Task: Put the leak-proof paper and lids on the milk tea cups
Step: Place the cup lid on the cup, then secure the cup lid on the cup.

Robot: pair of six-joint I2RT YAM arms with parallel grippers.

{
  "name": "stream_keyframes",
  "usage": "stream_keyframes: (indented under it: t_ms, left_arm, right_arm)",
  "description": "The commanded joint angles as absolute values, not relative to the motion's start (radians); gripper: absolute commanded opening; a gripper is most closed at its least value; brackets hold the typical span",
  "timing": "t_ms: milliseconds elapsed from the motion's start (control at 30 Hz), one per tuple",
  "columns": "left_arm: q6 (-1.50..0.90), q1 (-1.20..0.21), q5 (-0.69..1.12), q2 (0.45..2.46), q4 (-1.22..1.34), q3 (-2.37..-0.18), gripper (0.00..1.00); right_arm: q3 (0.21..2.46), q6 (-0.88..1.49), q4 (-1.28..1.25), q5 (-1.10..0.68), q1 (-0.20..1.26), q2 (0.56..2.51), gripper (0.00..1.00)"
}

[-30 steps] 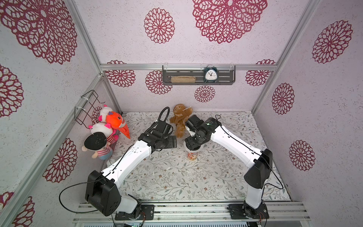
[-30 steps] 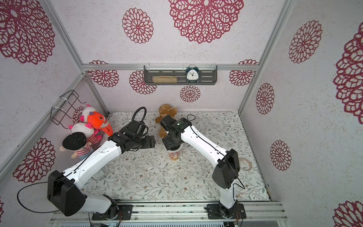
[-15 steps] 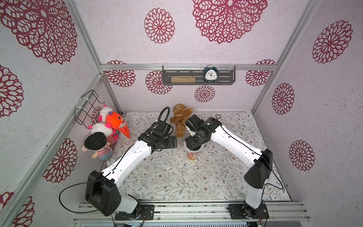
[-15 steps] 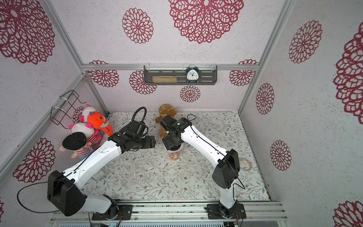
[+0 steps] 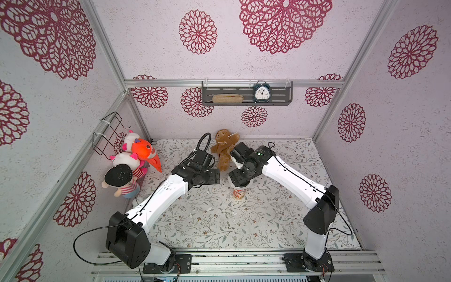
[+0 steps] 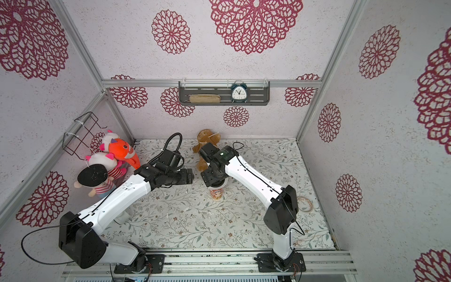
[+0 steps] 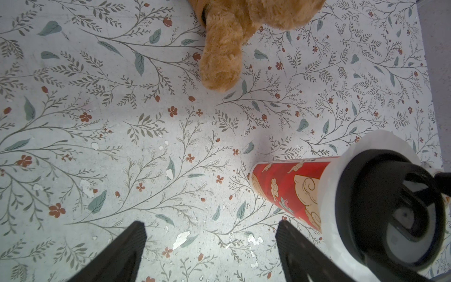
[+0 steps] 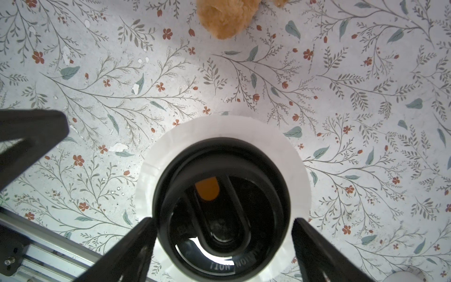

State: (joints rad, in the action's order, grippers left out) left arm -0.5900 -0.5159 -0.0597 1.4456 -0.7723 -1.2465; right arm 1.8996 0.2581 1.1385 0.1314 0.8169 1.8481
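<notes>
we log: whitish round film (image 8: 219,127) on red-print paper cup (image 7: 288,185), black plastic lid (image 8: 219,147) atop, placing seemingly done; left tool (image 7: 211,227), right tool (image 8: 222,227) spread; next, lift straight.

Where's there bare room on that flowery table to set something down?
Roomiest: the front of the table between the arm bases, before the cup. Also bare: the far right corner behind the right arm. Crowded: soft toys at the left wall, brown plush at the back, left arm beside the cup.

A brown plush toy (image 5: 223,151) lies at the back edge of the table (image 5: 219,219). Colourful plush toys (image 5: 131,166) are piled in its back left corner. A clock (image 5: 261,92) stands on the wall shelf (image 5: 280,97).
</notes>
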Motion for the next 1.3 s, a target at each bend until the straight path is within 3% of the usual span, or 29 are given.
stream_keyframes:
  t_ms: [0, 233, 500, 800, 1267]
  left_arm:
    - [-0.574, -0.509, -0.046, 1.416, -0.771, -1.285, 0.88]
    - [-0.53, -0.509, 0.042, 1.425, -0.852, -1.438, 0.86]
    - [-0.436, -0.578, 0.243, 1.577, -1.004, -1.654, 0.85]
    - [-0.4, -0.626, 0.212, 1.729, -1.078, -1.744, 0.85]
    - [-0.409, -0.635, 0.188, 1.803, -1.04, -1.758, 0.86]
  right_arm:
    - [1.942, 0.269, 1.144, 0.142, 0.812, 1.77, 0.93]
    - [1.894, 0.321, 1.091, 0.152, 0.783, 1.645, 0.94]
    - [1.535, 0.414, 0.889, -0.001, 0.561, 1.41, 0.93]
    - [1.344, 0.428, 0.809, -0.065, 0.456, 1.316, 0.92]
    - [1.267, 0.424, 0.792, -0.079, 0.433, 1.284, 0.93]
